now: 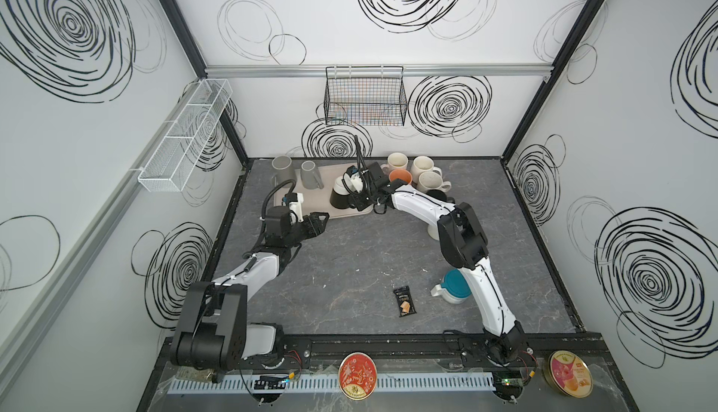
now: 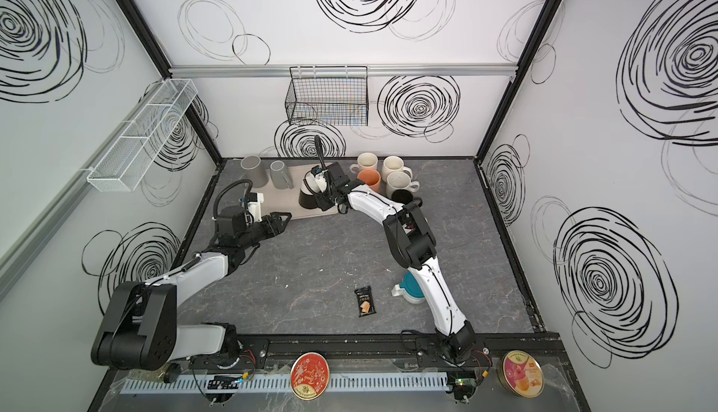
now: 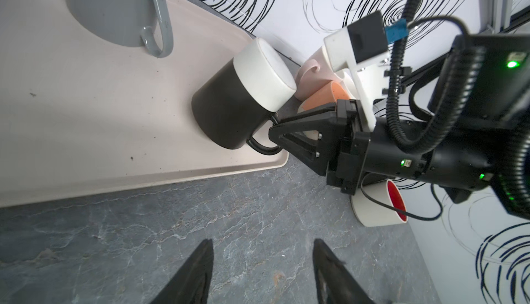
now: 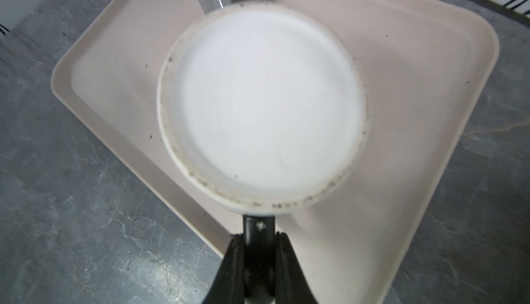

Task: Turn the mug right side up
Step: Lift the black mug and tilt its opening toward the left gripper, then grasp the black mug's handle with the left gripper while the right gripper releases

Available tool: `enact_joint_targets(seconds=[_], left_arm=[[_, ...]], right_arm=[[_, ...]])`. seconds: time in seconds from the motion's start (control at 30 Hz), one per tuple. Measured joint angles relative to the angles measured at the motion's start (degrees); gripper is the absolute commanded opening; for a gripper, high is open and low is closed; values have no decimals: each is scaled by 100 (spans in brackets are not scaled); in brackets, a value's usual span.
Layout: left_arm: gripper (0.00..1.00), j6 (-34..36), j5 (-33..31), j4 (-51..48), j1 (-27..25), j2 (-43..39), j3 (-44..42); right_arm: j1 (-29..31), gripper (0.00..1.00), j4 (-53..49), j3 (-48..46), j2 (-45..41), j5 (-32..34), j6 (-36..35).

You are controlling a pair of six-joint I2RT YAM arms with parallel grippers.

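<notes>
A mug (image 1: 341,194) (image 2: 309,196) with black walls and a white base stands upside down on the beige tray (image 1: 311,202), near the tray's right front corner. Its white base (image 4: 262,102) faces up, and it leans a little in the left wrist view (image 3: 243,99). My right gripper (image 1: 359,204) (image 4: 259,235) is shut on the mug's black handle (image 4: 259,228), reaching in from the right (image 3: 275,133). My left gripper (image 1: 324,221) (image 3: 262,245) hangs open over the grey table just in front of the tray, with nothing between its fingers.
Two grey mugs (image 1: 283,173) (image 1: 311,175) stand upside down at the tray's back left. Several upright mugs (image 1: 423,167), one orange (image 1: 400,177), crowd the table right of the tray. A white mug with a red inside (image 3: 378,205) lies under my right arm. A teal-lidded jug (image 1: 452,285) and a snack packet (image 1: 405,301) lie nearer the front.
</notes>
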Motion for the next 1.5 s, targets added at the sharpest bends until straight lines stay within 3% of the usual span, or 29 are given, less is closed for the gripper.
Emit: enact_joint_targets(seconds=[0.47, 0.9, 1.1, 1.5], left_arm=[[61, -743, -9, 1163, 17, -457, -352], [64, -1528, 385, 2151, 149, -562, -463], [63, -2199, 518, 3432, 157, -155, -463], [53, -3491, 546, 5821, 114, 968, -94]], right_arm=[[-114, 0, 2312, -1980, -1213, -540, 1285], [59, 0, 3283, -2131, -1993, -815, 2050], [127, 0, 3628, -2214, -2243, -1014, 2422], [334, 0, 4771, -2251, -2288, -1733, 3211]])
